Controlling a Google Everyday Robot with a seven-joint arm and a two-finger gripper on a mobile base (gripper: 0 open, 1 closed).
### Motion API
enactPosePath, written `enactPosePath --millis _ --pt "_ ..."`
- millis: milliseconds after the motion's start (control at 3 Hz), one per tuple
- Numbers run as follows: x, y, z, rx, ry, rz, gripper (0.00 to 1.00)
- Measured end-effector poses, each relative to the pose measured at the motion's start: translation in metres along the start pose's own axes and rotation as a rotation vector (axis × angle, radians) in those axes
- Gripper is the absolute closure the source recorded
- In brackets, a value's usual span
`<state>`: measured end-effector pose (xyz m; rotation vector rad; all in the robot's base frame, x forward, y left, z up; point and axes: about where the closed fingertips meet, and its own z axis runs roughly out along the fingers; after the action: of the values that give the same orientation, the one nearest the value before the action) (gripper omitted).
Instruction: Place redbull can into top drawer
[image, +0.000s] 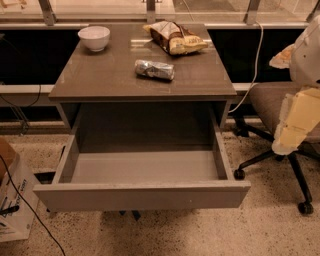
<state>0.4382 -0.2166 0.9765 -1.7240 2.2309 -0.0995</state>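
The redbull can (155, 69) is a small silver can with bluish patches, lying on its side near the middle of the grey tabletop (100, 80). The top drawer (142, 195) is pulled out wide below the tabletop, and its grey inside holds nothing. My gripper (292, 127), cream-coloured, hangs at the far right of the view. It is higher than the tabletop, off the table's right side, well apart from the can and holding nothing.
A white bowl (94, 37) stands at the table's back left. A crinkled brown-and-yellow snack bag (175, 37) lies at the back. An office chair (272, 107) stands to the right under my arm. A cardboard box (12, 200) sits on the floor at the left.
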Motion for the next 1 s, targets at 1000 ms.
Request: enactPosePath --millis 1000 --pt "-0.019 -0.04 0.027 0.005 -0.059 0.007 0.0"
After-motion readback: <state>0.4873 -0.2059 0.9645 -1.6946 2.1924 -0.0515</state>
